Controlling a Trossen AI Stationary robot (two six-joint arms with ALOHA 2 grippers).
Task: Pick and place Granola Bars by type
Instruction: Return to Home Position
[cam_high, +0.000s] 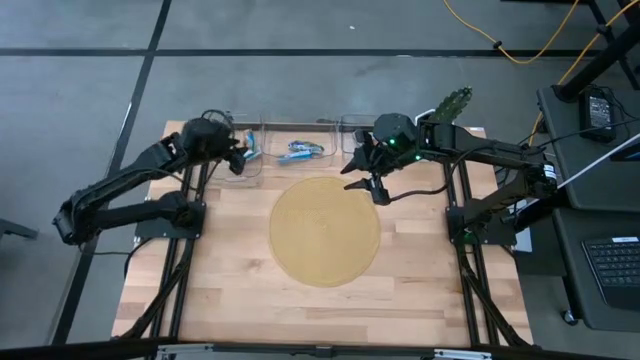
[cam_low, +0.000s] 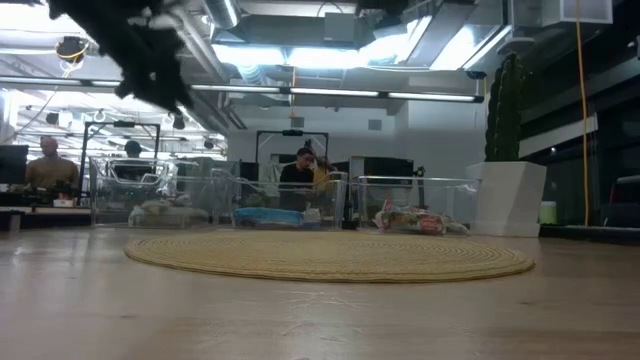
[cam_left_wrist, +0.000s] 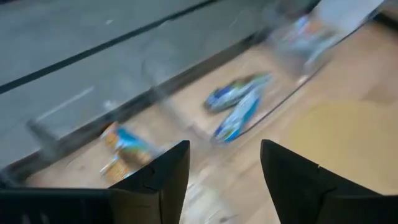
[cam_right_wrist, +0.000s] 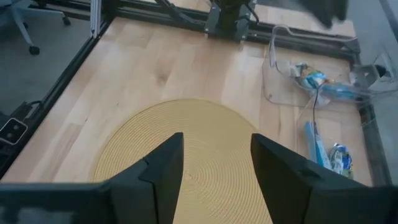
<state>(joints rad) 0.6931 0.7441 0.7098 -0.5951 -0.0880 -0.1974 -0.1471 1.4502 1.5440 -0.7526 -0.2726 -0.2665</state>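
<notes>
High view: the granola bars (cam_high: 300, 152) lie in three clear bins (cam_high: 300, 125), and both grippers hang with nothing in them.

I see the bins in a row at the far edge of the wooden table (cam_high: 230, 290). The left gripper (cam_high: 245, 158) hangs over the left bin (cam_low: 150, 185). Its fingers are spread apart and hold nothing. The right gripper (cam_high: 365, 190) hangs over the far edge of the round tan mat (cam_high: 325, 230), just in front of the right bin (cam_low: 420, 190). Its fingers are spread apart too, with nothing between them. Blue bars lie in the middle bin (cam_low: 290, 190). Reddish bars lie in the right bin. Bars with yellow and blue wrappers lie in the left bin. A person (cam_low: 303, 168) sits far back in the room, behind the table.
</notes>
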